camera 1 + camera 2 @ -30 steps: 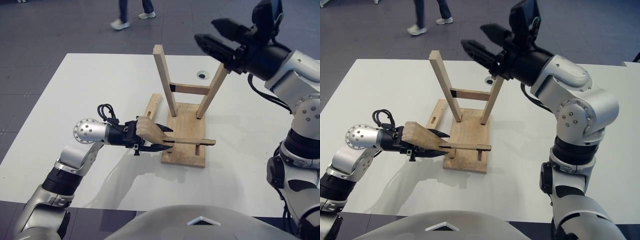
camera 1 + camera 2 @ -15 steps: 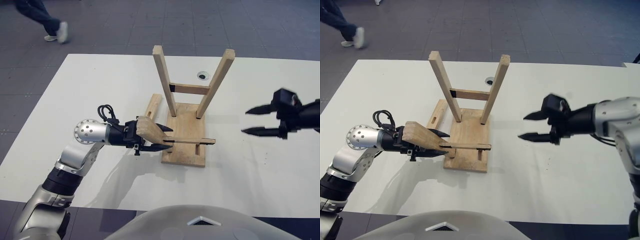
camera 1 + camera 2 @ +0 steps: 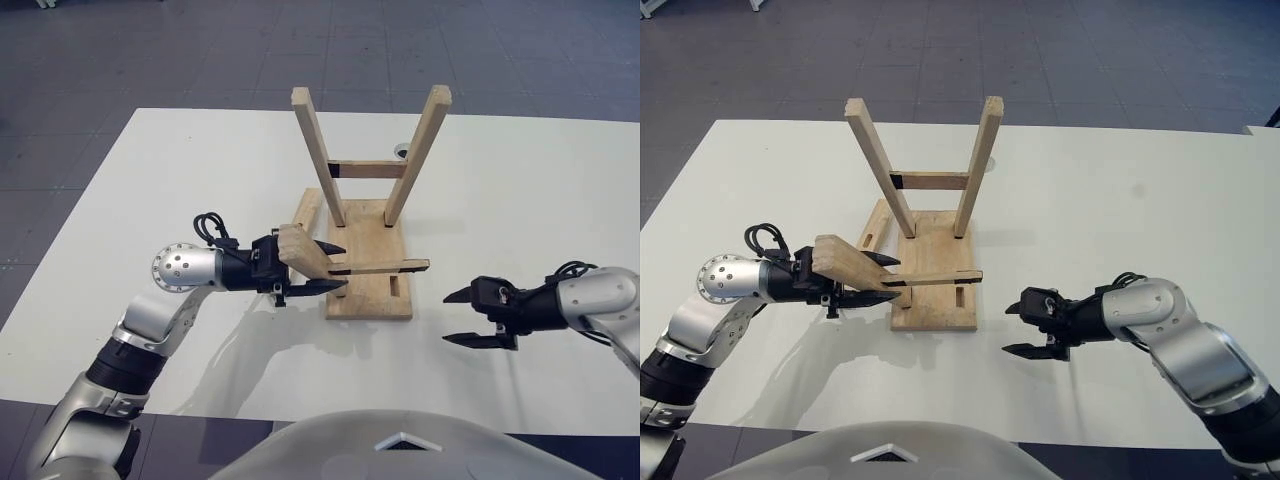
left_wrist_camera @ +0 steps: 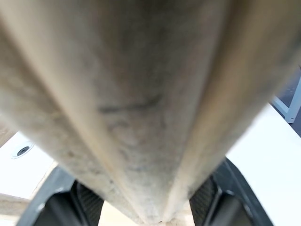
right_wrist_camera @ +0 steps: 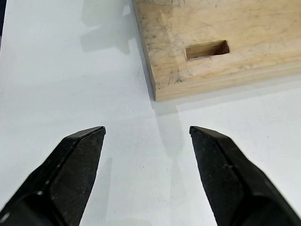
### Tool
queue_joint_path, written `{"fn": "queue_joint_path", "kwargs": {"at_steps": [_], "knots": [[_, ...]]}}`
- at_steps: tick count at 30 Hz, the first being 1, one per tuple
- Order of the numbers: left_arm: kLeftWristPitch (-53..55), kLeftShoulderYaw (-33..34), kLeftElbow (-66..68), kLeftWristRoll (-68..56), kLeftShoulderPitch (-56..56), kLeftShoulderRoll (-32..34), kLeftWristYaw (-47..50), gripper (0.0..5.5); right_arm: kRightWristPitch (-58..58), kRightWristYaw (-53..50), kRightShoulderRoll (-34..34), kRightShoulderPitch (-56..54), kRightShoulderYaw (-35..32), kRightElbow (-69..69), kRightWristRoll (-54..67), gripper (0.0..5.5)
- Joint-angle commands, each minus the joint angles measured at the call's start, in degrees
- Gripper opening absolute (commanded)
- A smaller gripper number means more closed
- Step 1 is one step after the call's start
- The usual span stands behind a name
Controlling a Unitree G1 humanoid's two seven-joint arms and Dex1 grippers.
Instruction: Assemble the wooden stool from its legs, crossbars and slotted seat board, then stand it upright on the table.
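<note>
Seat board (image 3: 365, 240): flat on the white desk (image 3: 180, 180), far pair of slots and near left slot filled. Standing frame: left leg (image 3: 318, 155) and right leg (image 3: 415, 155), joined by a crossbar (image 3: 365, 169), upright in those far slots. My left tool (image 3: 330, 268): clamped on the second leg (image 3: 300, 250), whose own held crossbar (image 3: 385, 267) stretches out roughly level above the near half of the board, the leg's foot already in the near left slot. My right tool (image 3: 447, 319): fingers apart, holding nothing, low over the desk just beside the board's near right corner, facing the open slot (image 5: 207, 49). Loose wooden bar (image 3: 308, 208): flat on the desk along the board's left edge; touching or just apart, I cannot tell. Step in hand, as I judge it: steadying the held leg in its near left slot while my right tool comes to the board. Handling notes: I tip a leg toward upright before lowering, square its end with the slot, and press straight down, never at a slant. My right tool serves best steadying the free end of the held crossbar or pinning the board against sliding. Risk: a sideways shove may rock the standing frame loose.
</note>
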Motion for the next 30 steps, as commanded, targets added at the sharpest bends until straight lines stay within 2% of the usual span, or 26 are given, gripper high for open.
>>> {"fn": "queue_joint_path", "kwargs": {"at_steps": [1, 10, 18, 30], "knots": [[6.54, -7.33, 8.13, 16.36, 5.18, 2.44, 2.70, 2.04, 0.34, -3.61, 3.40, -3.62, 1.53, -1.40, -2.44, 3.32], [4.59, -8.59, 12.26, 16.68, 4.39, 1.02, 2.19, 2.04, -2.36, -8.47, 11.51, -6.40, 7.06, 1.97, -6.96, 3.32], [5.46, -7.48, 9.69, 14.37, 0.96, 0.91, 1.44, 2.04, -8.68, -10.96, 16.97, -6.40, 10.68, 12.04, -11.91, 3.32], [6.92, -5.69, 7.95, 12.26, -3.14, 0.56, 2.41, 2.04, -11.41, -10.60, 18.22, -6.21, 10.08, 15.46, -12.88, 3.32]]}}
